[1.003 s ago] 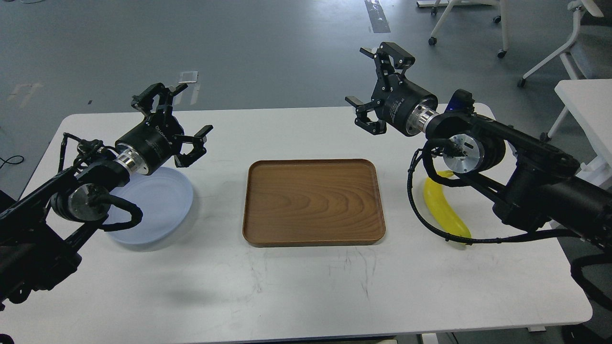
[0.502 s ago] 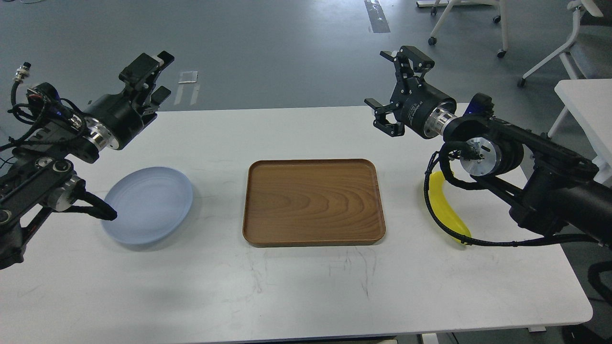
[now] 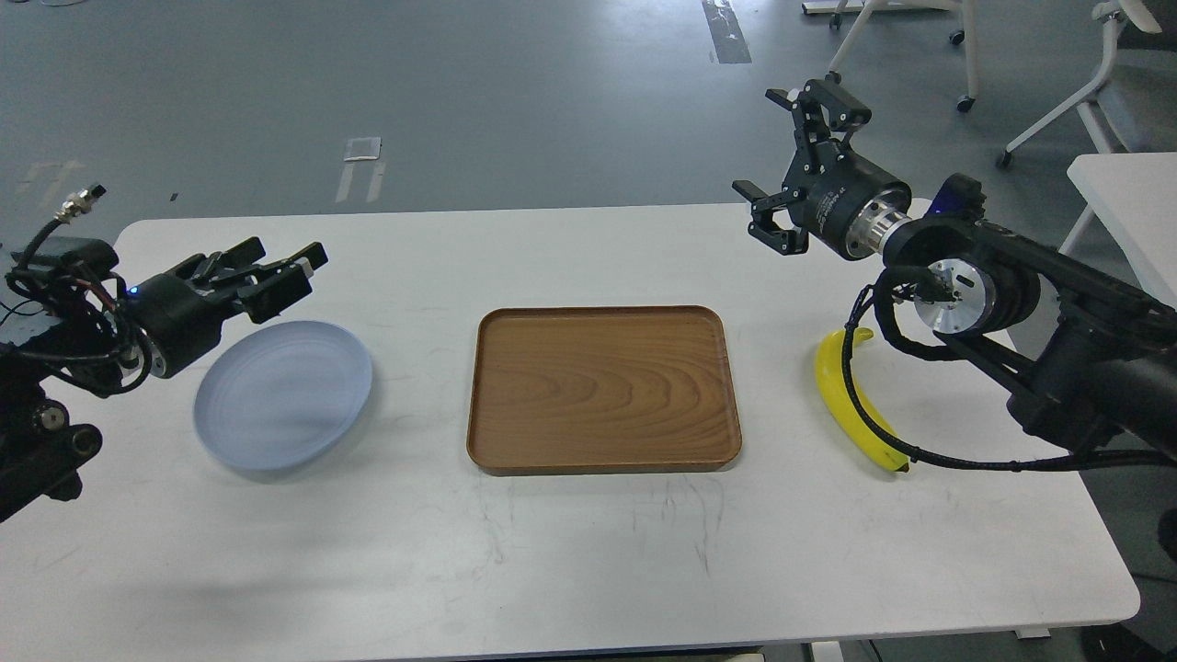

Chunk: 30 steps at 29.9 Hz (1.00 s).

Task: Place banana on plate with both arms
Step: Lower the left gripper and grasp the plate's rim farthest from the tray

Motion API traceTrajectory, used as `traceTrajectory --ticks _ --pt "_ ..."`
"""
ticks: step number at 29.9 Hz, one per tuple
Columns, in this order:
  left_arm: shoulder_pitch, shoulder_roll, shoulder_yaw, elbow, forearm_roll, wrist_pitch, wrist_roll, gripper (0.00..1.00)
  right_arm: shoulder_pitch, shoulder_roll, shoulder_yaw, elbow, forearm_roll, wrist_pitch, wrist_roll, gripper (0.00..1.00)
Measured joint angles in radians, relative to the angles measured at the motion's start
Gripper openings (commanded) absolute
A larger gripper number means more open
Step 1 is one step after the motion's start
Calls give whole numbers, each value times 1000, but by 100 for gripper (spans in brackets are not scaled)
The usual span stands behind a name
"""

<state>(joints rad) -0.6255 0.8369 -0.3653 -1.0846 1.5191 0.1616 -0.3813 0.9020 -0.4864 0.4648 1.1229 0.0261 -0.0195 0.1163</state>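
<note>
The yellow banana (image 3: 835, 379) lies on the white table at the right, curved, with a black cable of my right arm crossing it. The pale blue-grey plate (image 3: 280, 397) sits on the table at the left, empty. My left gripper (image 3: 280, 268) hangs well above the plate's far-left rim, fingers spread and empty. My right gripper (image 3: 793, 170) is open and empty, raised above the table's far edge, well behind the banana and apart from it.
A brown wooden tray (image 3: 602, 386) lies empty in the middle of the table (image 3: 588, 552), between plate and banana. Office chairs (image 3: 919, 37) and another white table (image 3: 1126, 202) stand beyond the right end.
My left arm has drawn back left, its gripper now well above the plate's far rim. My right arm has shifted right and away, uncovering more of the banana.
</note>
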Motion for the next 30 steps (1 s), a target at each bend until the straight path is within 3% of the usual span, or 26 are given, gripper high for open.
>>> traceTrajectory --ticks 7,30 --pt "8 -22 144 129 -43 77 6 88 1 -1 0 1 0 -2 0 100" --pt "124 -2 154 209 -265 73 10 88 0 -6 0 6 0 -2 0 100"
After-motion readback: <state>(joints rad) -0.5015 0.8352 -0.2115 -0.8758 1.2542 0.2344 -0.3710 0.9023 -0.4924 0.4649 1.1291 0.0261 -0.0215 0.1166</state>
